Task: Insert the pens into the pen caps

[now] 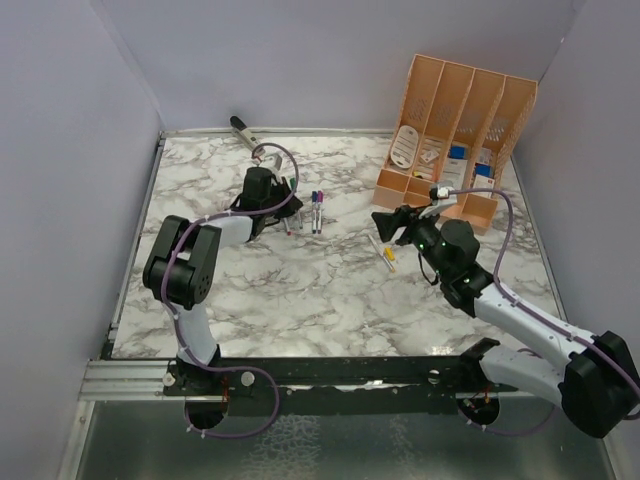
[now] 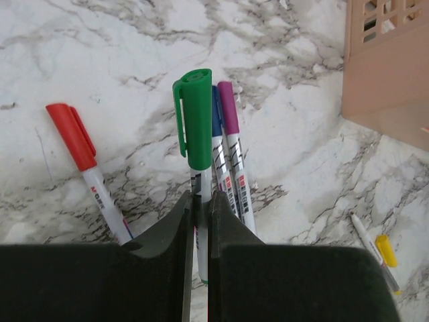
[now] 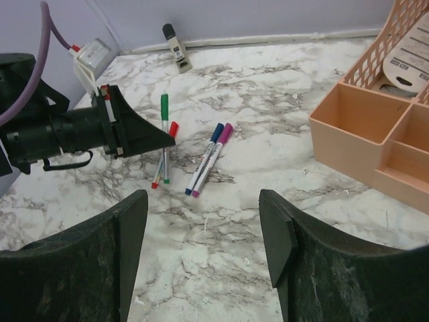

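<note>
In the left wrist view, the green-capped pen (image 2: 196,121) is pinched between the jaws of the left gripper (image 2: 199,204) at the bottom middle of the frame. The pen is held by its white barrel, and its capped end is pointed toward the top of the frame. Just to its right, a blue-capped pen (image 2: 216,117) and a purple-capped pen (image 2: 229,107) are laid side by side on the marble table (image 2: 100,54). A red-capped pen (image 2: 75,137) is seen at the left, apart from them. At the lower right, a thin pen (image 2: 365,238) is laid with a yellow cap (image 2: 385,249) just beside it. A peach organizer (image 2: 385,67) is seen at the upper right. In the right wrist view, the jaws of the right gripper (image 3: 203,201) are spread wide at the bottom of the frame, above the table.
</note>
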`<state>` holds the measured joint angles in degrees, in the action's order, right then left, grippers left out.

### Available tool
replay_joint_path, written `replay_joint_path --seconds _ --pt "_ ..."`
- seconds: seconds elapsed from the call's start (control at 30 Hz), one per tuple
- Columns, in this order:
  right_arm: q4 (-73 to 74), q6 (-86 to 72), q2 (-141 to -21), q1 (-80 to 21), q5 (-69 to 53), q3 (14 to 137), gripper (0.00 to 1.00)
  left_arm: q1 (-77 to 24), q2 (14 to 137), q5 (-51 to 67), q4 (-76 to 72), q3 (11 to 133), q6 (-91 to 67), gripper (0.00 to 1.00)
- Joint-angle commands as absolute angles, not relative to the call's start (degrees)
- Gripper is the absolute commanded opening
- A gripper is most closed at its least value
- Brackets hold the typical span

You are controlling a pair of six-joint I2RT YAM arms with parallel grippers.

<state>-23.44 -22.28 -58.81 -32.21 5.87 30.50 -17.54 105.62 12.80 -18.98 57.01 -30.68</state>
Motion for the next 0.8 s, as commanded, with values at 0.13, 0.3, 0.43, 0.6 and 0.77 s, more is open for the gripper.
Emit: replay_joint_path --seconds 0.13,0.3,0.43,0.6,0.77 --pt "-23.2 -22.6 -60.9 -32.4 6.7 29.5 0.66 -17.7 111.9 16.3 -20.6 61.8 -32.8 0.2" --pt "-22.7 -21.4 -61.4 -32.4 8.0 29.7 0.66 -17.7 113.2 14.2 -19.0 62.1 -32.7 0.21" --pt "-23.0 -21.3 -61.7 -32.4 8.4 29.5 0.66 -17.8 113.3 12.9 -17.3 63.0 -31.8 0.25" --pt "-23.5 -21.1 -62.7 -32.4 8.8 29.4 0.66 -17.8 112.4 12.2 -17.0 62.7 -31.5 0.31" --pt "-22.4 -20.9 -64.5 -32.4 10.4 30.0 0.64 -18.0 110.7 12.5 -17.4 61.4 -31.8 0.36"
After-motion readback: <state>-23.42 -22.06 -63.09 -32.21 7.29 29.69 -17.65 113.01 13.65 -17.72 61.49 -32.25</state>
